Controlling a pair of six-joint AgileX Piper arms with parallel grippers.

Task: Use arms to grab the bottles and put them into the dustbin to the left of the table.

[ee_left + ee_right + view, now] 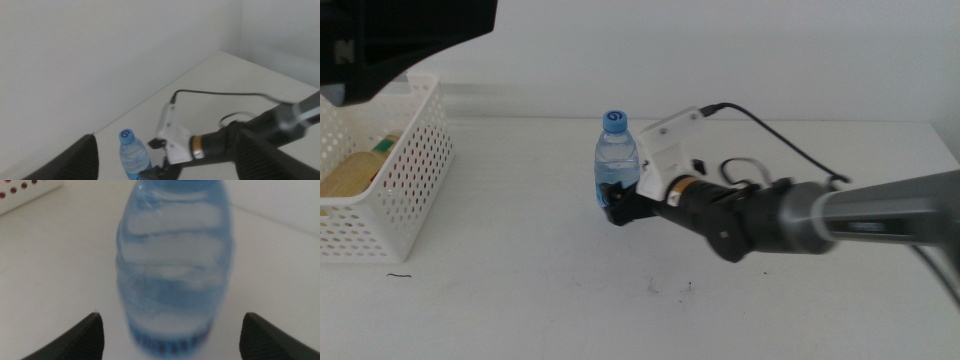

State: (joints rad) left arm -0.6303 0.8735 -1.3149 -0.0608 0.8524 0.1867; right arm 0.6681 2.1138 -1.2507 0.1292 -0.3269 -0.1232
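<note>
The clear water bottle (616, 155) with a blue cap stands upright at the middle of the table (520, 290). My right gripper (618, 205) comes in from the right, low at the bottle's base. In the right wrist view the bottle (175, 255) fills the gap between the open jaws of the right gripper (171, 315), which do not touch it. My left gripper (166, 136) is open and empty, held high over the dustbin (415, 190) at the left. It looks down on the bottle (132, 152). The yellow bottle (350, 172) lies inside the dustbin. The red can shows only through the dustbin's holes.
The right arm's white camera mount (670, 150) and a black cable (780, 140) sit just to the right of the bottle. A short black mark (398, 276) and dark specks (670, 288) lie on the near tabletop. The wall runs along the table's far edge.
</note>
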